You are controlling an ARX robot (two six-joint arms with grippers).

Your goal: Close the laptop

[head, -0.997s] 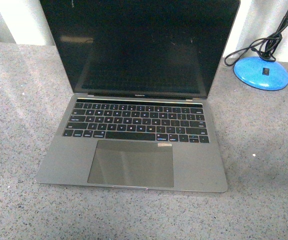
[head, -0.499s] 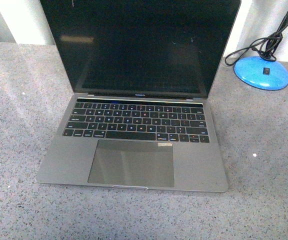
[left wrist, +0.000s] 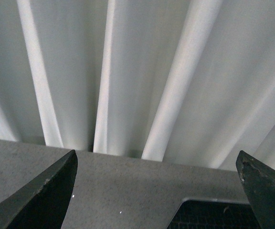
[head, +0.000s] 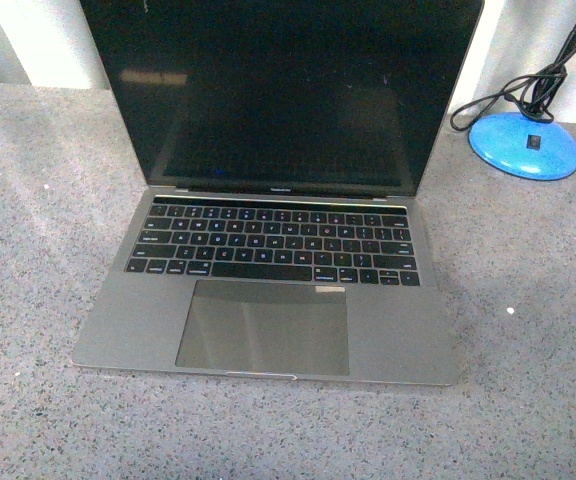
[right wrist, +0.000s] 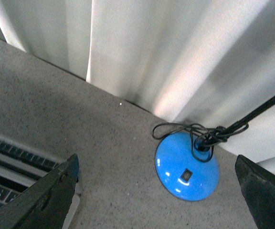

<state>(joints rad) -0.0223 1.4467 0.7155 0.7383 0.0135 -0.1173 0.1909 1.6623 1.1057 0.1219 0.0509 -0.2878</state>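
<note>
The grey laptop (head: 268,300) stands open on the speckled grey table, its dark screen (head: 283,90) upright and facing me, black keys and large trackpad below. Neither gripper shows in the front view. In the left wrist view my left gripper (left wrist: 159,191) is open and empty above the table, with a corner of the laptop (left wrist: 209,214) between the fingertips. In the right wrist view my right gripper (right wrist: 156,195) is open and empty, with the laptop's keyboard edge (right wrist: 13,167) beside one finger.
A blue lamp base (head: 523,145) with a black cable and stem stands at the table's back right; it also shows in the right wrist view (right wrist: 187,164). White curtain folds (left wrist: 142,71) hang behind the table's far edge.
The picture has shifted very slightly; the laptop stays open as before.
</note>
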